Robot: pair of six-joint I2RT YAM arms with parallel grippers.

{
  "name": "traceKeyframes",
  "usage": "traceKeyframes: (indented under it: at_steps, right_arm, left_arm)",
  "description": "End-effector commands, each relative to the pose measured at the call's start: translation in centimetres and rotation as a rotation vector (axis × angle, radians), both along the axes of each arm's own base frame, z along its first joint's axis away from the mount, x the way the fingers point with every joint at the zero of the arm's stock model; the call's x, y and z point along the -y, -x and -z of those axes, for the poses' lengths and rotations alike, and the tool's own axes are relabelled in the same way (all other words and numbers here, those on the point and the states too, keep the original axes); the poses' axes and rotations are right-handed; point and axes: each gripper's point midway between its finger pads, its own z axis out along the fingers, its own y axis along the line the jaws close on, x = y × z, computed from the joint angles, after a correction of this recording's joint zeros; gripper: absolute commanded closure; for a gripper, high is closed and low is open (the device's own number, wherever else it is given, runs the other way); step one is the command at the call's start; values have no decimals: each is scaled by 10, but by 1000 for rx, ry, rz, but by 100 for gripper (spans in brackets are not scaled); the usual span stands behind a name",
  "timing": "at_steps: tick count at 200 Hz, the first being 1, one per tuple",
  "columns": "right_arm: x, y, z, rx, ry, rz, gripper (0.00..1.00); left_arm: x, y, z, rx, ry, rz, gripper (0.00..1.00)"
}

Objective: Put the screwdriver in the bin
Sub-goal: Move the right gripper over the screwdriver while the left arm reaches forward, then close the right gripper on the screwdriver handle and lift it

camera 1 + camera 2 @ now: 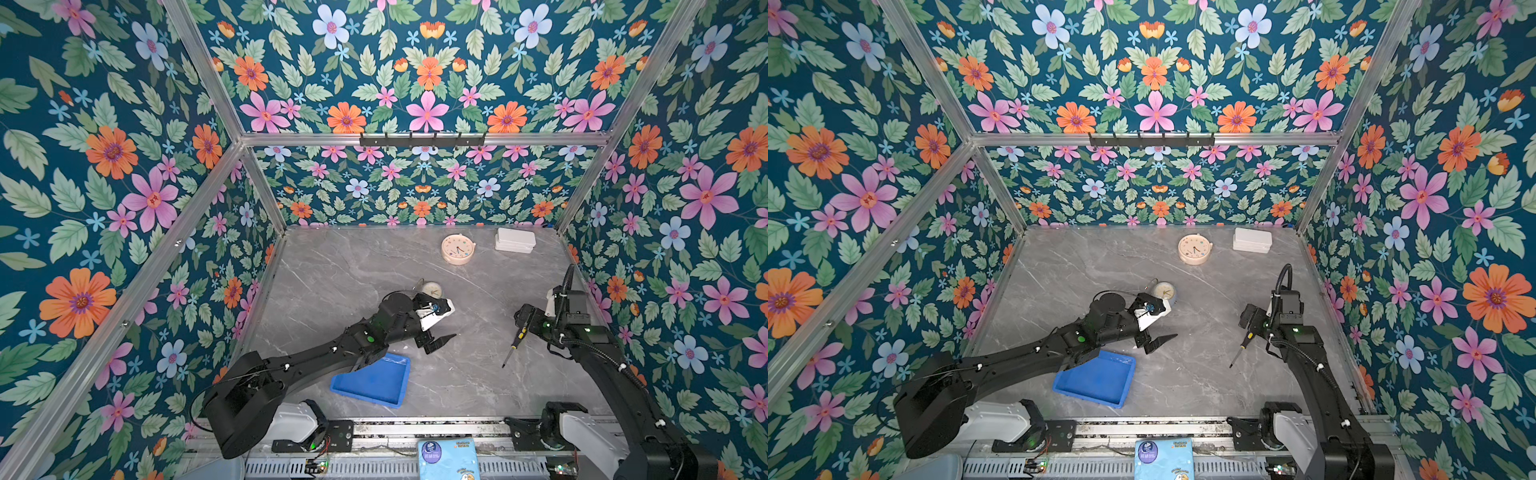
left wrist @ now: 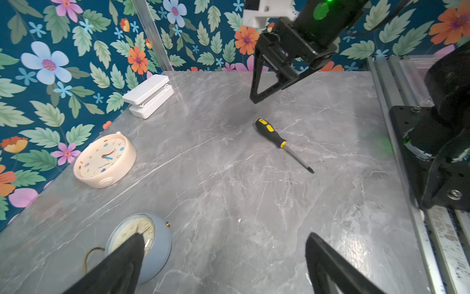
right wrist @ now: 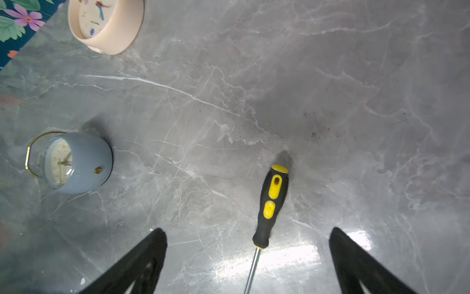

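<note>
Screwdriver (image 3: 270,203) flat on grey marbled tabletop (image 3: 356,101), untouched between the wide-spread fingers (image 3: 142,262) of the right gripper (image 3: 247,230); blue-grey clock (image 3: 84,163) and cream clock (image 3: 112,28) well apart.

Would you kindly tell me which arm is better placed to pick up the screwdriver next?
The right. The right gripper, open, hangs just above the screwdriver, whose handle lies between its fingers in the right wrist view. The left gripper, also open, sits near the bin, farther from the screwdriver.
</note>
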Motion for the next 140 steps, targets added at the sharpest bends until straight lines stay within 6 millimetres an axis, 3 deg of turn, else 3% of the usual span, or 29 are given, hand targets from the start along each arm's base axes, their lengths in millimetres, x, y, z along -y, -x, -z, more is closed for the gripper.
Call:
traceKeyframes:
  at_steps: [1, 74, 140]
  right_arm:
    - [6, -7, 6, -14, 5, 49, 1]
    - [17, -9, 51, -185, 10, 169, 2]
    - [12, -16, 74, -286, -30, 190, 36]
  left_arm:
    - [8, 8, 2, -4, -7, 37, 0]
    - [17, 16, 15, -32, -32, 66, 0]
    - [21, 15, 19, -51, -32, 60, 0]
